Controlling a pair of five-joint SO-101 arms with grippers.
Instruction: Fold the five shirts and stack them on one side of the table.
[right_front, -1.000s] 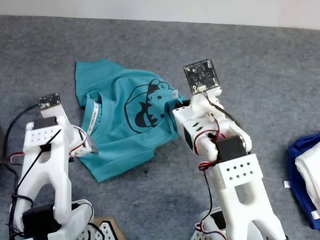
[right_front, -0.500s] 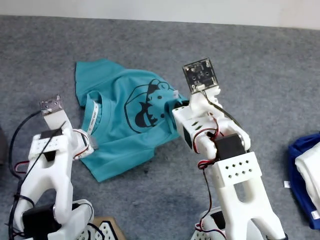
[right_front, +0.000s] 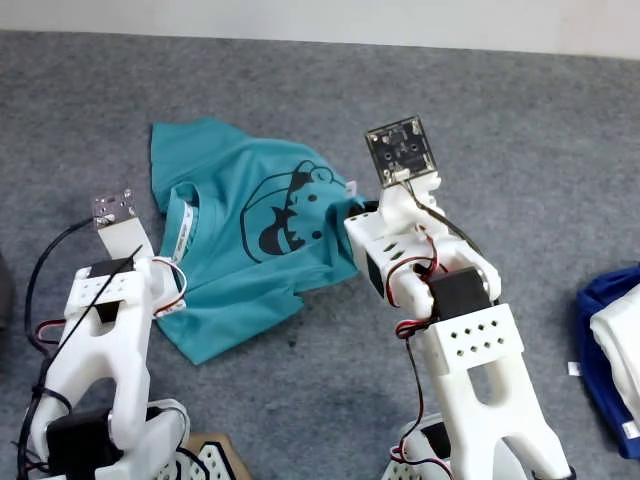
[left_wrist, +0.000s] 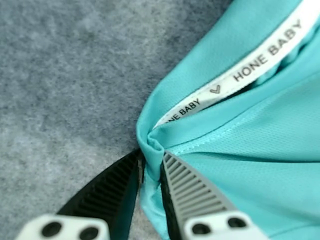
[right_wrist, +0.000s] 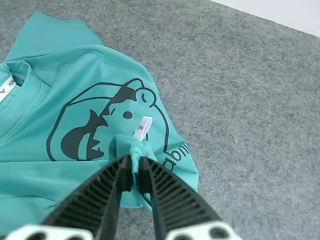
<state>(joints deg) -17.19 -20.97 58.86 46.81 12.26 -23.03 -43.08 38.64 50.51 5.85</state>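
Note:
A teal shirt (right_front: 240, 250) with a dark bear print lies crumpled on the grey table between the two arms. In the left wrist view my left gripper (left_wrist: 151, 170) is shut on a pinched fold of the teal shirt (left_wrist: 250, 145) beside its white-taped collar (left_wrist: 235, 75). In the right wrist view my right gripper (right_wrist: 134, 167) is shut on a bunched fold of the teal shirt (right_wrist: 85, 125) next to a small white tag (right_wrist: 141, 128). From above, the left arm (right_front: 110, 300) stands at the shirt's collar side and the right arm (right_front: 420, 270) at its opposite edge.
A dark blue garment with a white one on it (right_front: 610, 350) lies at the table's right edge. Grey table surface (right_front: 520, 150) stretches open behind and to the right of the shirt. A pale wall strip (right_front: 320, 18) runs along the far edge.
My left arm has moved down slightly and closed its gripper on the collar fold, bunching the shirt's near side and shifting the print. The right arm has kept still.

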